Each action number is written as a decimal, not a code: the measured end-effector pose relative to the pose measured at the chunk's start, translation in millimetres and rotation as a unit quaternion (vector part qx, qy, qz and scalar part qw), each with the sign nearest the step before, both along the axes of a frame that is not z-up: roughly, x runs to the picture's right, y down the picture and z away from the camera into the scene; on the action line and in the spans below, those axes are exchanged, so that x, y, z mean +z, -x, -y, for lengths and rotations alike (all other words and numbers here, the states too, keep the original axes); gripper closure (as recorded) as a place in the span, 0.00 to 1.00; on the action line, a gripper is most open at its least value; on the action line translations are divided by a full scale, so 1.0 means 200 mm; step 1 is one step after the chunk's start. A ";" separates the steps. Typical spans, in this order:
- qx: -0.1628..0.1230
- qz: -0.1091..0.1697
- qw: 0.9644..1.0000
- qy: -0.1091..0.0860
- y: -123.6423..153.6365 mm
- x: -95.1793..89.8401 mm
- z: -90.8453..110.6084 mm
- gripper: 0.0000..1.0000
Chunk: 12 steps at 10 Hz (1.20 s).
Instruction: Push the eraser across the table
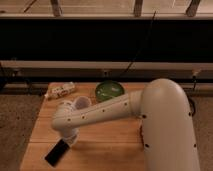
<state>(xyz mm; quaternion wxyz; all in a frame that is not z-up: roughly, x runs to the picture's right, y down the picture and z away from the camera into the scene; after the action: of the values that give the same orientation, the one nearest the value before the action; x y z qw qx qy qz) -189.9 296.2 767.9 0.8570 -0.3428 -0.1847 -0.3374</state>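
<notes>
The eraser [57, 152], a flat black slab, lies tilted on the light wooden table [110, 150] near its front left. My white arm reaches from the right across the table and bends down at the left. The gripper [70, 139] points down at the eraser's upper right end, holding it. The arm's wrist hides most of the gripper.
A green bowl [110, 90] stands at the back middle of the table. A white cup [81, 103] sits beside it, partly behind the arm. A white packet [60, 90] lies at the back left corner. A thin dark red tool [142, 136] shows by the arm's base.
</notes>
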 end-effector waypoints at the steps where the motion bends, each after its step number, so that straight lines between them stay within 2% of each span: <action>1: -0.002 0.004 1.000 0.001 0.02 0.00 -0.01 0.94; 12: -0.022 0.045 0.999 0.011 0.23 -0.03 -0.05 0.94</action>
<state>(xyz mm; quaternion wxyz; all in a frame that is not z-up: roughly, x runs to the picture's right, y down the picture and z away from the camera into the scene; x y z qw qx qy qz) -235.2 306.8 761.3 0.8364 -0.3406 -0.2195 -0.3692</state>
